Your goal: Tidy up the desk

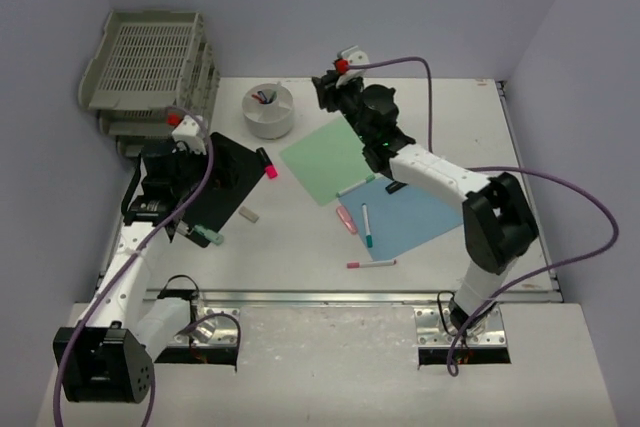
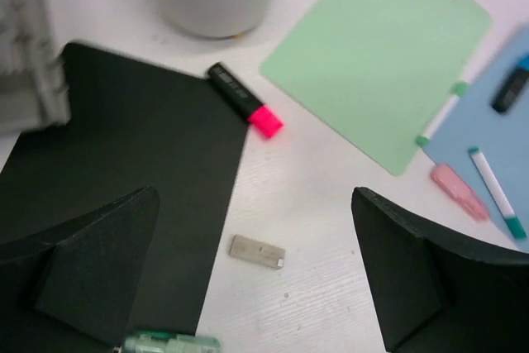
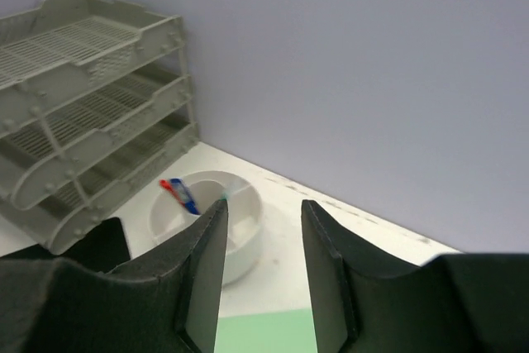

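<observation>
Overhead and wrist views of the table (image 1: pixel 300 267), the broad white top with a metal rail along its near edge, on which all the loose items lie. I judge the tidying to be at an early stage. Done, as far as I can see: the round white holder (image 1: pixel 268 110) at the back already contains at least 1 red-and-blue pen (image 3: pixel 180 194). Not yet done: 3 sheets lie flat on the table, namely the black sheet (image 1: pixel 215 182) at left, the green sheet (image 1: pixel 325 157) at centre and the blue sheet (image 1: pixel 410 217) at right, while the stacked grey trays (image 1: pixel 150 72) in the far left corner look empty from above. Also loose are a pink highlighter (image 1: pixel 267 165) at the black sheet's edge, a small pale block (image 1: pixel 248 214), a pink eraser (image 1: pixel 346 219), a teal-capped marker (image 1: pixel 366 227) and a pink-tipped pen (image 1: pixel 371 264). My left tool (image 2: pixel 254 204) hovers over the black sheet's edge, spread wide and empty. My right tool (image 3: pixel 263 212) hangs raised near the holder, fingers partly apart with nothing between them.
</observation>
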`<state>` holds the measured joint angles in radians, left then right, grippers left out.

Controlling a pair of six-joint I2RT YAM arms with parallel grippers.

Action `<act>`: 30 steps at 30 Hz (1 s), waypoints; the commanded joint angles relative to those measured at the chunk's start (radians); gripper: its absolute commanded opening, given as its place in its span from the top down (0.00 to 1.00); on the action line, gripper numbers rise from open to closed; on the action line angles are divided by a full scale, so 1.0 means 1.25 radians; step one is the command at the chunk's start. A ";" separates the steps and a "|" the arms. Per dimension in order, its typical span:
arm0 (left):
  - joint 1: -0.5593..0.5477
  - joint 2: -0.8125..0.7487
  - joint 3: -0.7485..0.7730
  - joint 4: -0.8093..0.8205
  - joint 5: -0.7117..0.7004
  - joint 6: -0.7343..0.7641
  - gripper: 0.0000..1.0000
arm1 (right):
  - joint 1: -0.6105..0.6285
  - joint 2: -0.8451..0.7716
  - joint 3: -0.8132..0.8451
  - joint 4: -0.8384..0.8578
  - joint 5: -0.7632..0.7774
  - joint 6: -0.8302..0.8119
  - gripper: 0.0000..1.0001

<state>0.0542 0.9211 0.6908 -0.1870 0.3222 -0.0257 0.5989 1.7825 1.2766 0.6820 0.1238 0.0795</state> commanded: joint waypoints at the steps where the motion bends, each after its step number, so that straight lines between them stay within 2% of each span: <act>1: -0.036 0.094 0.105 0.010 0.166 0.305 0.00 | -0.083 -0.106 -0.066 -0.214 0.003 0.063 0.57; 3: -0.064 0.187 0.206 -0.085 0.180 0.484 0.00 | -0.148 -0.148 -0.086 -0.330 -0.055 0.112 0.54; 5: -0.075 0.323 0.374 -0.230 0.212 0.666 0.00 | -0.213 -0.193 -0.112 -0.455 -0.104 0.132 0.49; 7: -0.080 0.425 0.494 -0.443 0.229 0.920 0.01 | -0.247 -0.240 -0.168 -0.492 -0.153 0.132 0.45; 8: -0.084 0.472 0.547 -0.506 0.228 1.002 0.01 | -0.260 -0.265 -0.195 -0.505 -0.167 0.127 0.43; 11: -0.106 0.598 0.649 -0.647 0.185 1.227 0.03 | -0.287 -0.321 -0.251 -0.529 -0.194 0.124 0.38; 13: -0.137 0.653 0.697 -0.675 0.145 1.330 0.04 | -0.307 -0.355 -0.286 -0.543 -0.206 0.138 0.34; 15: -0.172 0.697 0.720 -0.676 0.073 1.412 0.06 | -0.325 -0.375 -0.312 -0.582 -0.221 0.149 0.28; 19: -0.230 0.800 0.742 -0.667 -0.055 1.496 0.13 | -0.350 -0.400 -0.342 -0.633 -0.236 0.170 0.18; 22: -0.262 0.841 0.725 -0.640 -0.130 1.555 0.15 | -0.369 -0.425 -0.376 -0.640 -0.240 0.173 0.12; 26: -0.282 0.875 0.690 -0.575 -0.164 1.641 0.15 | -0.394 -0.444 -0.406 -0.642 -0.252 0.184 0.10; 30: -0.296 0.912 0.699 -0.557 -0.193 1.678 0.16 | -0.415 -0.448 -0.420 -0.643 -0.266 0.200 0.10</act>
<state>-0.3060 2.0379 1.5566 -0.9246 0.1387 1.9111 0.1012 1.2513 0.7606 -0.1371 -0.1750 0.2959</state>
